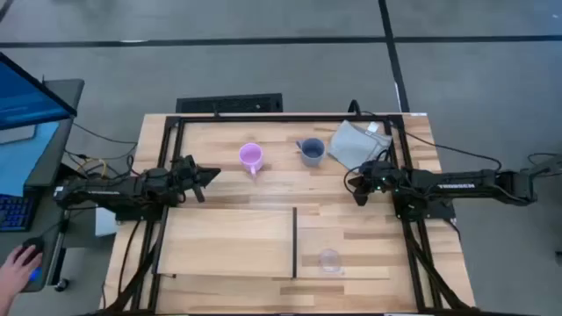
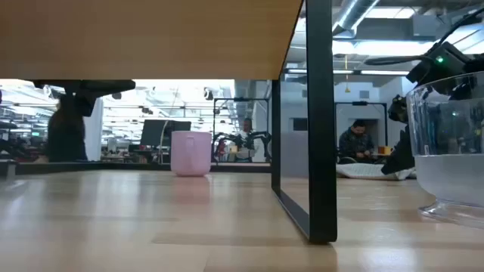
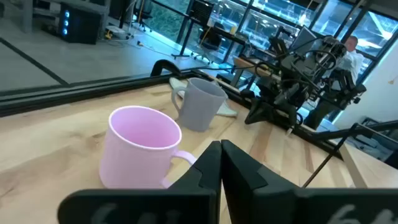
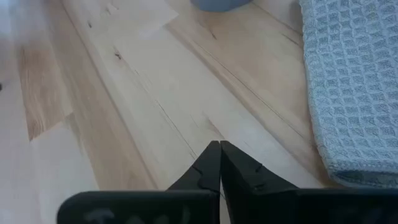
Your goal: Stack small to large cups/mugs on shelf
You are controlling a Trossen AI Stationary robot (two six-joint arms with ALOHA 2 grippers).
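High view: three vessels counted, none stacked. One clear cup (image 1: pixel 328 259) stands on the bench (image 1: pixel 228 241) at lower right of frame, right of the black strip; one pink mug (image 1: pixel 250 157) and one blue-grey mug (image 1: pixel 311 151) stand on the bench (image 1: pixel 281 189) at upper centre, with one grey cloth (image 1: pixel 355 145) just right of the blue-grey mug. Left hand (image 1: pixel 209 177) sits left of the pink mug, closed and empty; right hand (image 1: pixel 355 186) sits below the cloth, right of centre, closed and empty. Low view: clear cup (image 2: pixel 450 143) large at right edge, pink mug (image 2: pixel 190 153) at centre-left beyond it, black frame post (image 2: pixel 318 121) between them. Left wrist view: closed left hand (image 3: pixel 221 149) points toward the pink mug (image 3: pixel 142 148), blue-grey mug (image 3: pixel 201 104) behind it. Right wrist view: closed right hand (image 4: pixel 219 148) over bare bench, cloth (image 4: pixel 348 81) at right of frame. Judgement: no cup placed yet; fetching the pink mug has not begun. Next move calls for opening the left hand and closing on the mug's wall or rim.
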